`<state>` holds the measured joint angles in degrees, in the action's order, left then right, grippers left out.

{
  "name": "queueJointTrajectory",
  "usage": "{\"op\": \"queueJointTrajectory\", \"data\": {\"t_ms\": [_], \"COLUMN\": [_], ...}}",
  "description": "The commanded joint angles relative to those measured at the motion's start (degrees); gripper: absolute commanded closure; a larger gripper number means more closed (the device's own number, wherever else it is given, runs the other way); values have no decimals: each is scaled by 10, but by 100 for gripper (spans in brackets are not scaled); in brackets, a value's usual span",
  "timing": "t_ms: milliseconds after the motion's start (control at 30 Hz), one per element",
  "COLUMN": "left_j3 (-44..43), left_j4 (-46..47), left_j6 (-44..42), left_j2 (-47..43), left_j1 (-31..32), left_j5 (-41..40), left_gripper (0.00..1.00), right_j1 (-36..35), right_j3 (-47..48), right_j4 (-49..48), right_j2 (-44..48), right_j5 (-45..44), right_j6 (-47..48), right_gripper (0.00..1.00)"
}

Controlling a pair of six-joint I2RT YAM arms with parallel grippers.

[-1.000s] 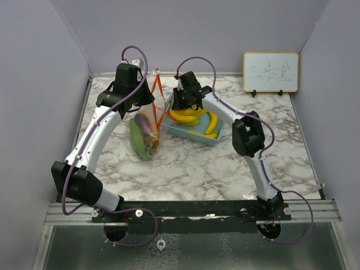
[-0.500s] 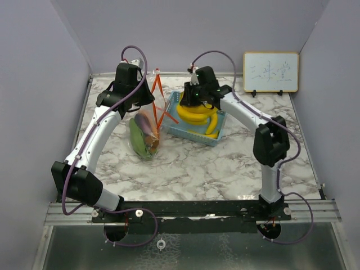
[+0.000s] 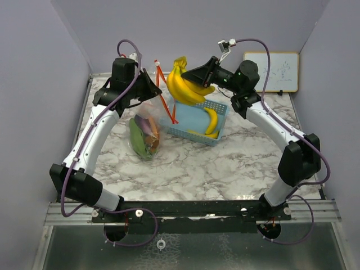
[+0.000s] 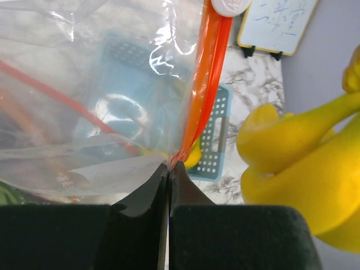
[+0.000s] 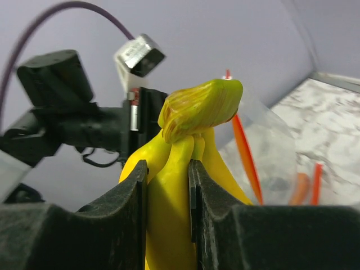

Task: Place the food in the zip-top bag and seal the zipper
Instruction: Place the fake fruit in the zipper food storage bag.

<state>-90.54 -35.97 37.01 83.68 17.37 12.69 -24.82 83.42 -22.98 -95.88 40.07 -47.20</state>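
Lilac walls are enclosing a grey-veined marble tabletop (image 3: 191,166), and both arms are working at the upper middle of the overhead frame. The right gripper (image 5: 167,174) is clamping the necks of a yellow banana bunch (image 3: 183,89) just under its crown, lifting it clear of the blue plastic mesh basket (image 3: 188,119). The left gripper (image 4: 169,170) is pinching the lip of the clear zip-top bag (image 4: 84,112), its jaws pressed together on the film where the orange zipper strip (image 4: 205,73) begins. The bunch is hanging just beside that strip, above the bag.

Loading the bananas appears to be the step in hand. Doing it well probably means carrying the bunch over the mouth, lowering it tips first between the two zipper strips, and letting go only once most of it is sitting inside, while the left arm is holding the lip high and taut.

A long green leafy vegetable (image 3: 136,138) and a purple eggplant (image 3: 147,125) are lying in the bag's lower part, taking up room. How wide the mouth is gaping cannot be told, and the curved bunch looks bulky, so it may snag on the strip. Two loose yellow bananas are waiting in the basket. A small whiteboard (image 3: 278,70) is standing well apart at the upper right.
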Motion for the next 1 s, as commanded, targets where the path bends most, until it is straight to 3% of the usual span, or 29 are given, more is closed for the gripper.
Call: {"op": "queueJointTrajectory", "data": {"t_ms": [0,233,433,767,967], "left_j3": [-22,4,15,45,117], "left_j4": [48,90,132,226,328], "left_j6": [61,105,129,181,222], "left_j2": [7,12,0,-34,-75], "left_j1": [1,1,1,0,0], "left_j5": [65,99,110,129,125], "left_gripper": [100,100,100,100,100], "right_j1": [6,6,7,6,4], "right_j3": [-31,-63,-31,73,125], "right_j4": [-268,-449,-592,-640,-647], "right_j2": [-2,-42,-100,-157,-191], "right_j5": [44,-9,-80,-179,-222], "right_j6": [-209,-379,-526,-590,-633], "right_gripper": [98,98,98,98,98]}}
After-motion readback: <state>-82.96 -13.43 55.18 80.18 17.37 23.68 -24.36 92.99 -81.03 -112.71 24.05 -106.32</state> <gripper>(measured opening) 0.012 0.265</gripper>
